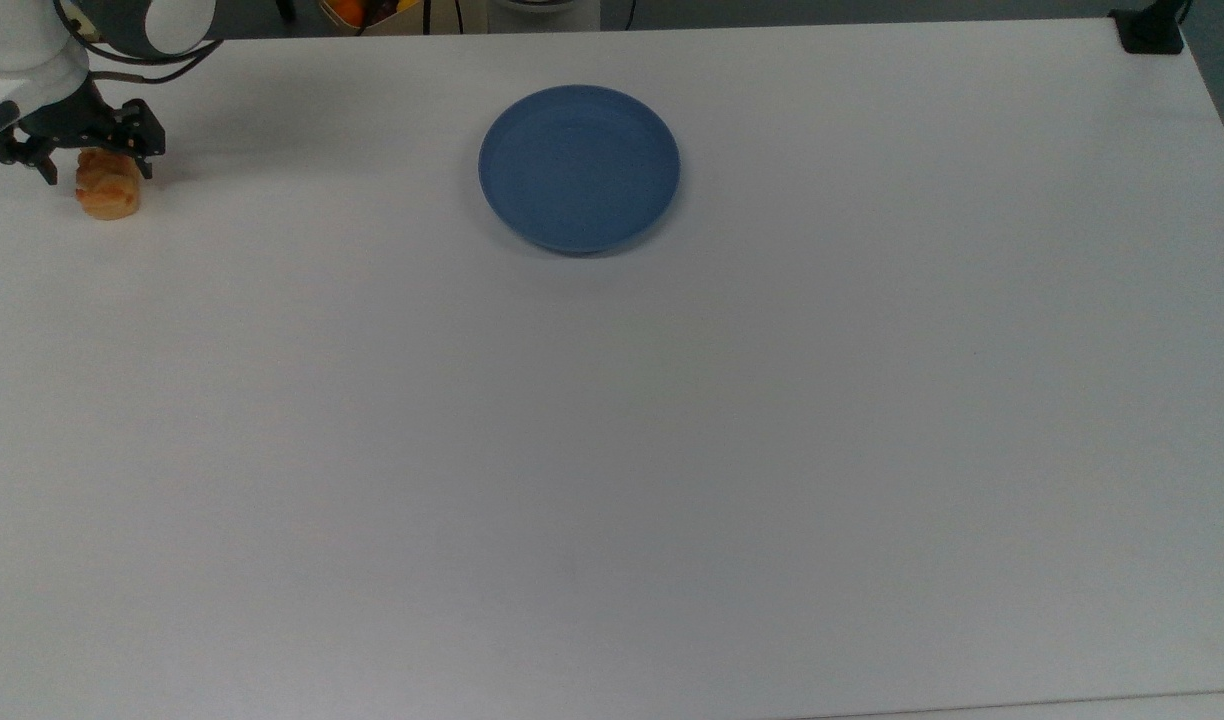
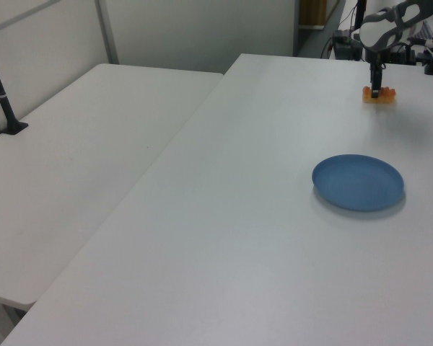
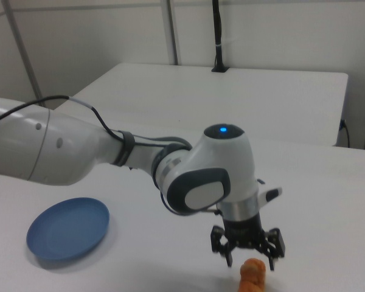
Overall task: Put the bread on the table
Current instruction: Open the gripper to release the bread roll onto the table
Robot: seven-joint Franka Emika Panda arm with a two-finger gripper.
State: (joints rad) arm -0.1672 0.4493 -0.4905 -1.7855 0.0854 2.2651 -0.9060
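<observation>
Bread (image 1: 107, 190) sits on the white counter (image 1: 612, 450) near the top view's far left edge, a small golden-orange lump with a ridged crust, resting on the surface with its own weight. Directly above it hangs the end effector (image 1: 80, 155), its two black fingers spread wide to either side of the loaf and touching nothing; the gap between them is broader than the bread, and it holds nothing. In the right view the end effector (image 3: 248, 250) shows the same spread, fingertips pointing down on both sides of the bread (image 3: 253, 275), which stands just below and between them. In the left view the bread (image 2: 379, 95) lies at the far end of the counter (image 2: 224, 238) with the end effector (image 2: 376, 90) just over it. A round blue plate (image 1: 579, 167) lies well apart from the bread, toward the middle of the top view's upper part, with nothing on it. In the left view the plate (image 2: 358, 182) is nearer the camera than the loaf. The white arm (image 3: 109, 152) reaches in from the right view's left, a black cable running along it
</observation>
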